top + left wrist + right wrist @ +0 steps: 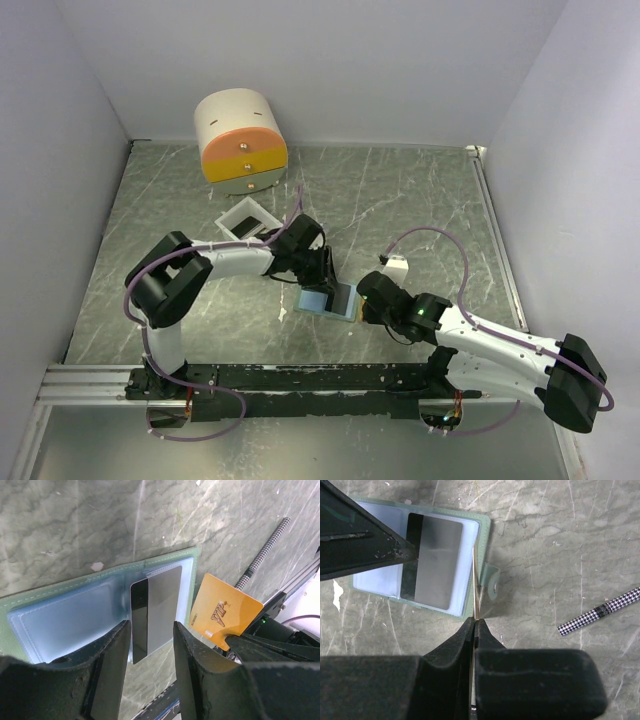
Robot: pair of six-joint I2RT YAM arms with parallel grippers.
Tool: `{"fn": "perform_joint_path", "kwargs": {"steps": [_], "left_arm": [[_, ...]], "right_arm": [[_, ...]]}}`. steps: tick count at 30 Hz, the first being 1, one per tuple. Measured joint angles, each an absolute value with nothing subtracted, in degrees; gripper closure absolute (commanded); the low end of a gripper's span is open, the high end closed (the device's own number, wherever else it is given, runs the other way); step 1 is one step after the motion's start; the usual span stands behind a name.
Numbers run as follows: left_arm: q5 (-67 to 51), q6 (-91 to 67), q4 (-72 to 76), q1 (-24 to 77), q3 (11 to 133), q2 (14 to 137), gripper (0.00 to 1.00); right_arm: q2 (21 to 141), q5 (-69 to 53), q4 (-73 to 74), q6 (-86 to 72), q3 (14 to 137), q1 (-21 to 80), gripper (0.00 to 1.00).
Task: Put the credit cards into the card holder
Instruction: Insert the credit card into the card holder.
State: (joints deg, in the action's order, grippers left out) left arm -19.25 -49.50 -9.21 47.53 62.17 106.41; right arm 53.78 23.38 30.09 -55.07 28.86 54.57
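Grey marble table (420, 200) holds the open card holder (75, 615), blue side up, right under the left pincer (151, 626). That pincer is closing around a dark card (160, 600). The card's far end lies over the holder. Just beside it, the right pincer (474, 622) is clamped on an orange-yellow card (222, 610), next to the holder's clasp (492, 582).
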Motion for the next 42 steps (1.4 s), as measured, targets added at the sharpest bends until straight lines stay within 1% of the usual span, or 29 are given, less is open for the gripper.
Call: {"fn": "perform_joint_path", "kwargs": {"steps": [16, 21, 25, 32, 35, 36, 37, 42], "left_arm": [[-21.30, -53.47, -3.70, 49.34, 60.23, 107.44, 0.52], [-21.15, -53.63, -3.73, 49.34, 60.20, 107.68, 0.52], [-19.77, -53.10, -5.34, 49.41, 60.27, 107.24, 0.50], [-12.29, -49.41, -14.46, 49.60, 63.77, 103.85, 0.50], [-8.54, -47.66, -17.06, 49.41, 64.51, 101.58, 0.55], [-7.16, -46.96, -18.20, 49.17, 64.51, 100.77, 0.57], [-6.09, -46.46, -19.07, 48.99, 64.51, 100.20, 0.63], [-1.65, -44.14, -22.26, 47.48, 62.87, 98.04, 0.77]], "right_arm": [[53.82, 23.42, 29.82, -55.09, 28.80, 54.57, 1.00], [53.71, 23.53, 29.85, -55.09, 28.71, 54.57, 1.00], [53.45, 23.99, 30.59, -55.09, 28.71, 54.57, 1.00], [50.13, 24.05, 34.35, -55.05, 30.59, 54.57, 1.00], [49.23, 23.99, 34.87, -54.92, 32.42, 54.57, 1.00], [48.95, 23.97, 34.68, -54.72, 32.86, 54.57, 1.00], [48.64, 23.86, 34.22, -54.50, 33.10, 54.57, 1.00], [48.62, 21.74, 30.04, -53.41, 33.12, 54.57, 1.00]]}}
